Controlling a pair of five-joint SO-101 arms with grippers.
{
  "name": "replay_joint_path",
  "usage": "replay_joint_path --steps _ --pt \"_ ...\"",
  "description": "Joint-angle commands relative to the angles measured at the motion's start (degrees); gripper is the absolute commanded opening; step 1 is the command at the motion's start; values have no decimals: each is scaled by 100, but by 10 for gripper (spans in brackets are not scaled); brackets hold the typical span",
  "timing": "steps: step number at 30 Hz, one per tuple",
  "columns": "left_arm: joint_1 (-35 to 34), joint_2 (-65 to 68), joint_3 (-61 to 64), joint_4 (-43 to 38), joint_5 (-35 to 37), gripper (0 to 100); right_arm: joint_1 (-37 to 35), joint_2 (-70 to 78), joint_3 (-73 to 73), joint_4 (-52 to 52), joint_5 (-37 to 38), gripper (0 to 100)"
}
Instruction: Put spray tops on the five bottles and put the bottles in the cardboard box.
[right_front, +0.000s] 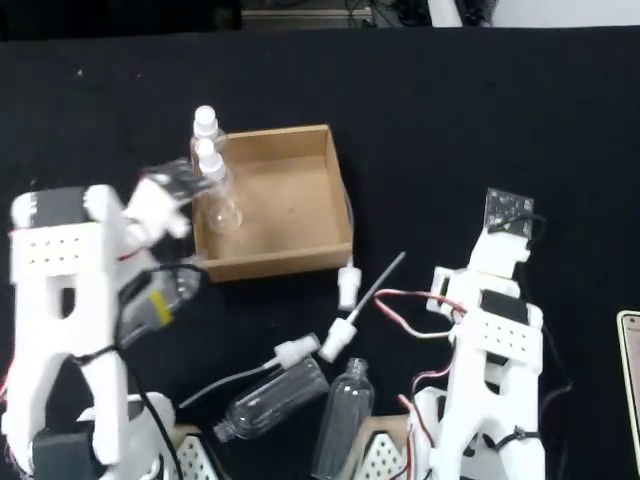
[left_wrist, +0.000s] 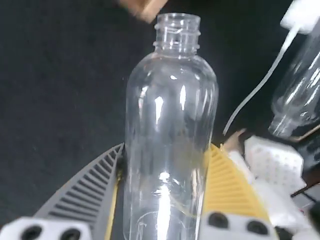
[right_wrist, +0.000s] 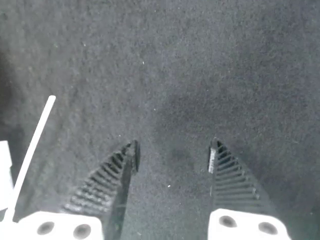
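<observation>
Left pincer (left_wrist: 167, 150), gripping an uncapped bottle (left_wrist: 170, 90) beside the cardboard box (right_front: 275, 262), should steady it while the gaping, empty right pincer (right_wrist: 172, 150) caps it.

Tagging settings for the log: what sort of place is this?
Likely a robotics lab bench: a black-draped table, a white left arm and right arm side by side, and exposed wires.

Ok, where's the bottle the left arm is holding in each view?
High view: bottle just off the box's near left corner.
Left wrist view: bottle in the middle between the left gripper's fingers, neck towards that box corner.
Right wrist view: right gripper open over the black cloth.
Shared landmark: the black cloth.
</observation>
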Motion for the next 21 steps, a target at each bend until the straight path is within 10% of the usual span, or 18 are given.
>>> replay_joint_path --steps 1,13,21 --pt "-1358 -141 -48 44 -826 171 44 -224 -31 -158 44 198" --pt "-3890 448 1569 -3719 712 214 44 -224 -22 -158 44 198" --pt "-4840 1890 804 -3982 967 294 35 -224 -13 -158 44 198"
